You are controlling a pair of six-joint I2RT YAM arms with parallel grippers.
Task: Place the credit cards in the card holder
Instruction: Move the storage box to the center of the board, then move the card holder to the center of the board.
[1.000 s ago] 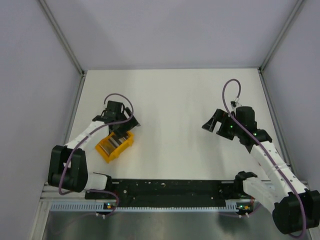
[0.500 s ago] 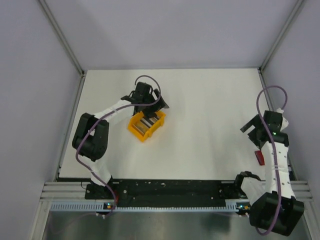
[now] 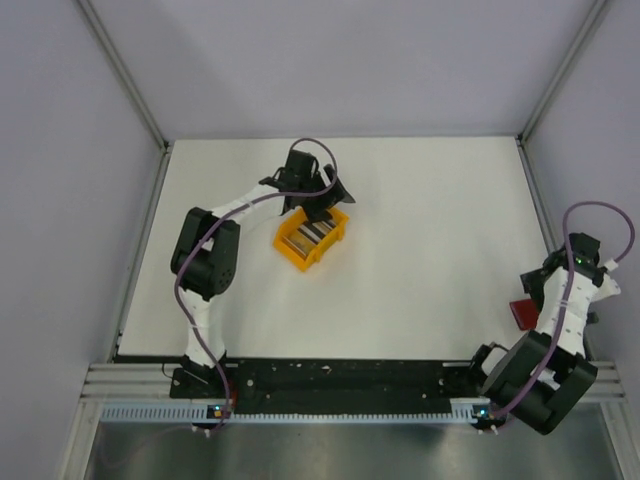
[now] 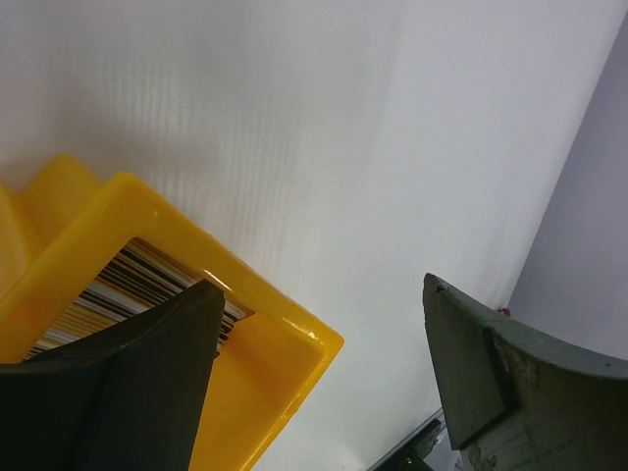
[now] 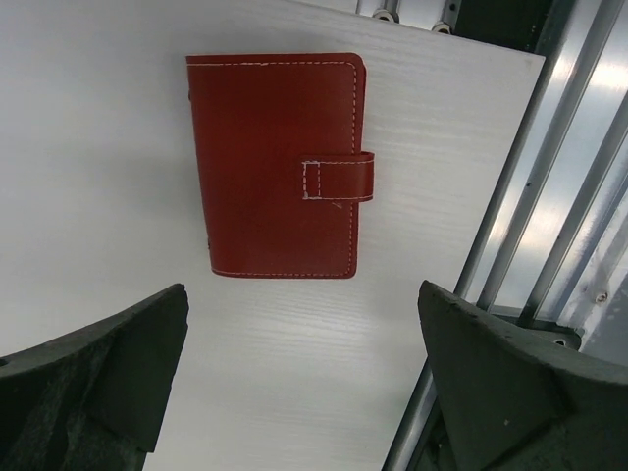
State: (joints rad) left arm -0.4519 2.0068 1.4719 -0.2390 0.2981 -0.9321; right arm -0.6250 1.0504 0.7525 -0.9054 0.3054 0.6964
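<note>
Left gripper (image 3: pixel 328 200) (image 4: pixel 322 294): jaws stood wide apart, nothing held between them. One finger (image 4: pixel 147 373) hung over the yellow bin (image 3: pixel 290 256) (image 4: pixel 265 343), just above the credit cards (image 3: pixel 308 234) (image 4: pixel 128 285) stacked on edge inside. The other finger was outside the bin over the table (image 3: pixel 420 230). Contact with the bin's rim: cannot tell.

Right gripper (image 3: pixel 540 290) (image 5: pixel 302 294): jaws fully spread, empty, touching nothing. It was poised above the card holder (image 3: pixel 521 313) (image 5: pixel 275 167). The holder lay flat and closed, snap tab (image 5: pixel 339 179) fastened, near the table's right edge by the metal rail (image 5: pixel 549 196), well apart from the bin.
</note>
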